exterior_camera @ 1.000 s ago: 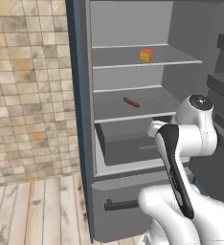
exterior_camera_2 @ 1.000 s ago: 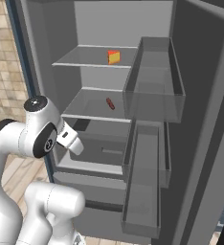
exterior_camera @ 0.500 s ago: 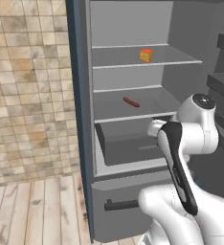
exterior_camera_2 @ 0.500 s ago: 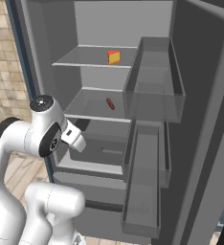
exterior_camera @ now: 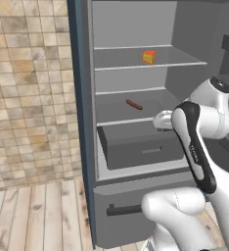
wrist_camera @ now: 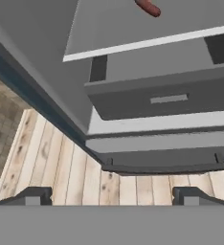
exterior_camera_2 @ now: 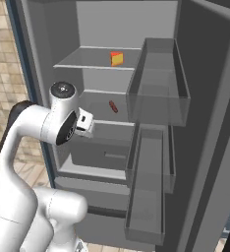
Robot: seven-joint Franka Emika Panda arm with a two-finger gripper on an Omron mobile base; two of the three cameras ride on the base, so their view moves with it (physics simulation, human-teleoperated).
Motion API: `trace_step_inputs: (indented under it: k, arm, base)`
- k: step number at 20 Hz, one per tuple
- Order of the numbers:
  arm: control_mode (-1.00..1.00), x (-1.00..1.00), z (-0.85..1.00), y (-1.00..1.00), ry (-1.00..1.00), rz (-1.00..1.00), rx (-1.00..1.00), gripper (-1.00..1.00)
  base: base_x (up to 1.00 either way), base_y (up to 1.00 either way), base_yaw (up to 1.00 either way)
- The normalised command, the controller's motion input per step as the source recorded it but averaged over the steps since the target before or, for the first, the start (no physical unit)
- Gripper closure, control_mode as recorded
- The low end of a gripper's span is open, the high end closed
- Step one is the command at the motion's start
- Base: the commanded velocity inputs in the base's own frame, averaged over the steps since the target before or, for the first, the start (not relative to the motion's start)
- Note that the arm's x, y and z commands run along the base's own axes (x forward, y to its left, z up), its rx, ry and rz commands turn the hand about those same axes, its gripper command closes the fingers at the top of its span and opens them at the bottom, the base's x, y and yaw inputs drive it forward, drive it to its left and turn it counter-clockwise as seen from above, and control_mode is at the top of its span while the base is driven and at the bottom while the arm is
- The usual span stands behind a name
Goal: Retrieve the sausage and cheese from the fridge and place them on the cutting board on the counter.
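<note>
Inside the open fridge (exterior_camera: 82, 122), the cheese (exterior_camera: 148, 57) sits on the upper shelf and the sausage (exterior_camera: 133, 104) lies on the shelf below it, above a grey drawer (exterior_camera: 141, 147). The end effector (wrist_camera: 112, 195) hangs in front of the fridge near the drawer, its fingers spread wide apart and holding nothing, below the sausage.

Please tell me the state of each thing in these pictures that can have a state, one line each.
fridge: door open.
drawer: shut.
sausage: lying on the middle shelf, untouched.
cheese: resting on the upper shelf, untouched.
gripper: open, holding nothing.
</note>
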Motion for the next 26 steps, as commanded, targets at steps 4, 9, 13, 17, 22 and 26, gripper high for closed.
trace_step_inputs:
  k: [4,9,13,17,22,26]
  arm:
    - [-1.0,0.51,0.15,0.16,-0.1,0.06,-0.05,-1.0]
    - [-1.0,0.59,-0.05,0.05,-0.21,0.01,-0.06,-1.0]
    - [-1.0,0.49,-0.3,0.0,-0.25,0.0,-0.05,-1.0]
    - [-1.0,0.32,-0.19,0.0,-0.28,0.01,-0.02,-1.0]
    - [-1.0,0.46,0.09,0.0,-0.03,0.0,0.0,-1.0]
    - [-1.0,0.48,0.09,0.0,0.0,0.0,-0.01,-1.0]
  base:
    - [0.0,0.0,0.0]
    - [0.0,0.0,0.0]
    - [0.0,0.0,0.0]
    - [0.0,0.0,0.0]
    - [0.0,0.0,0.0]
    - [0.0,0.0,0.0]
